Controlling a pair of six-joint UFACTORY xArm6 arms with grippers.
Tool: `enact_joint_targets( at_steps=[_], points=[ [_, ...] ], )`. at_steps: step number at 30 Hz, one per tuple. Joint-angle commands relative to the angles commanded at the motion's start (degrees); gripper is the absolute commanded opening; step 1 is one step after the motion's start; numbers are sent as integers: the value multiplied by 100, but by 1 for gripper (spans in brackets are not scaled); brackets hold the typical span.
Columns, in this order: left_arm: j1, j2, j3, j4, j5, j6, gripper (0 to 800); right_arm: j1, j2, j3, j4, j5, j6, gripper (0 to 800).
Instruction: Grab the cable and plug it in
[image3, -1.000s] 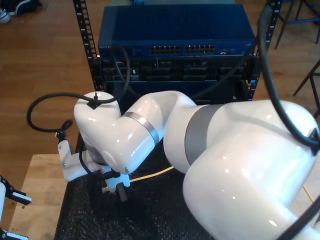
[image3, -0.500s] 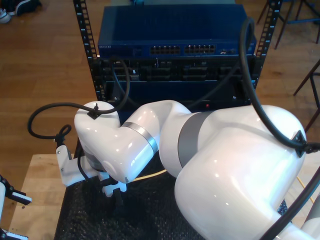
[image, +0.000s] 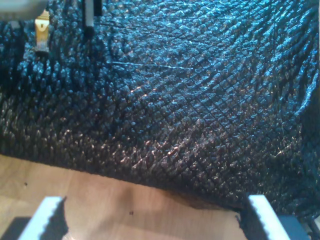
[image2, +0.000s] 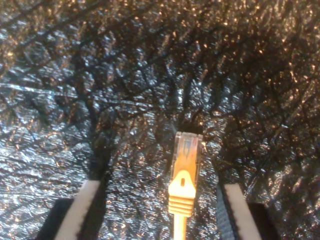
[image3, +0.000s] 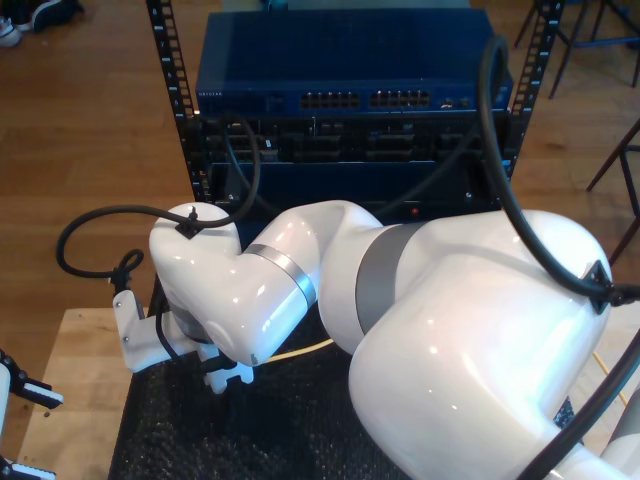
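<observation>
Black mat bears cable, apparently ungripped.

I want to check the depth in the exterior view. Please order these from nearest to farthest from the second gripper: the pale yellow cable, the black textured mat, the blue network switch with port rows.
1. Pale yellow cable: its clear plug lies between the open fingers of my second gripper.
2. Black textured mat: directly beneath the gripper.
3. Blue network switch: in the rack, at the exterior view's top.

Blue rack switch, black mat
</observation>
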Motion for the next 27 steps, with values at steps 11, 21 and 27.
enact_joint_targets(
  at_steps=[11,21,27],
  points=[
    [0,0,0,-9,9,0,800,-9,0,9,-97,-114,0,454],
    [0,0,-9,0,9,0,800,-26,26,9,-114,-114,-9,440],
    [0,0,-9,-9,9,0,800,-35,35,9,-220,-123,0,428]
  ],
)
